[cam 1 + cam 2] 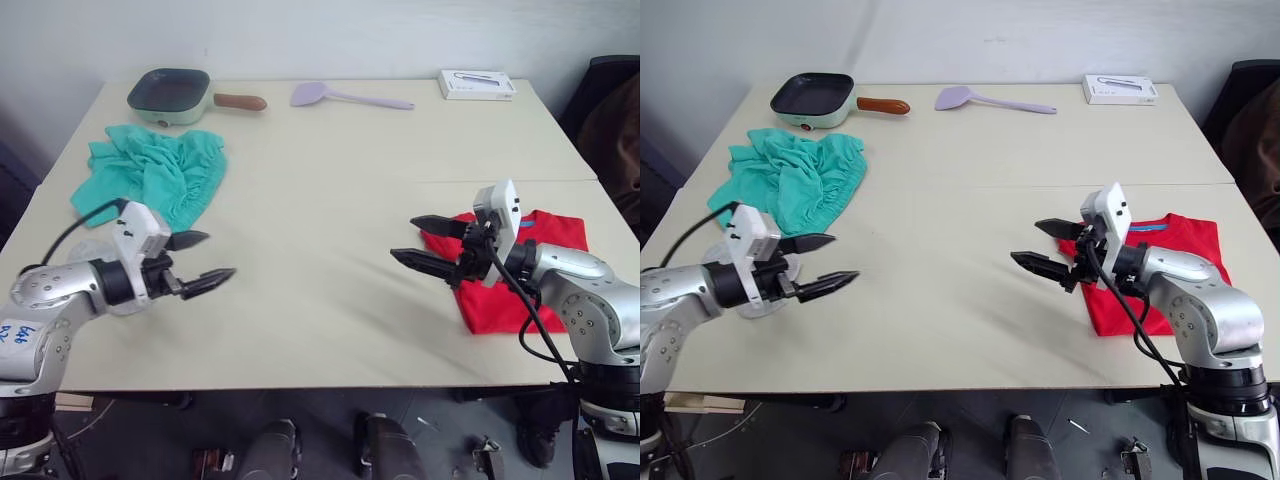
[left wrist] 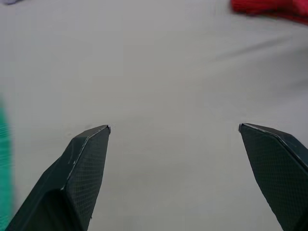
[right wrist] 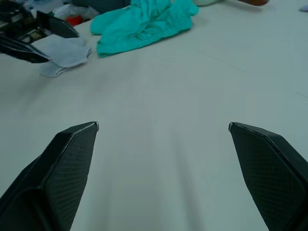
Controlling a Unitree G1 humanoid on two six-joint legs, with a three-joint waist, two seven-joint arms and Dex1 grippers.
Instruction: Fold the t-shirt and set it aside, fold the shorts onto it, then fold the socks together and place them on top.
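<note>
The t-shirt (image 1: 520,268) lies folded into a red block near the table's (image 1: 330,190) right front edge, partly behind the right arm, so that stage looks done. The shorts (image 1: 155,172) sit crumpled in a teal heap at the far left, well apart from it. The socks (image 3: 65,53) lie pale grey just beside the left arm, near the shorts.

Left gripper (image 1: 200,258) hovers over bare tabletop in front of the shorts, fingers spread wide, holding nothing. Right gripper (image 1: 425,243) hangs just left of the shirt, fingers also parted and empty.

Shorts next, I'd say. Best to take the waistband at both ends, pull the heap flat, then fold. A single pinch would probably drag a bundle.

Beyond, along the far edge: a pan (image 1: 175,96), a lilac spatula (image 1: 345,96), a white box (image 1: 477,84).
</note>
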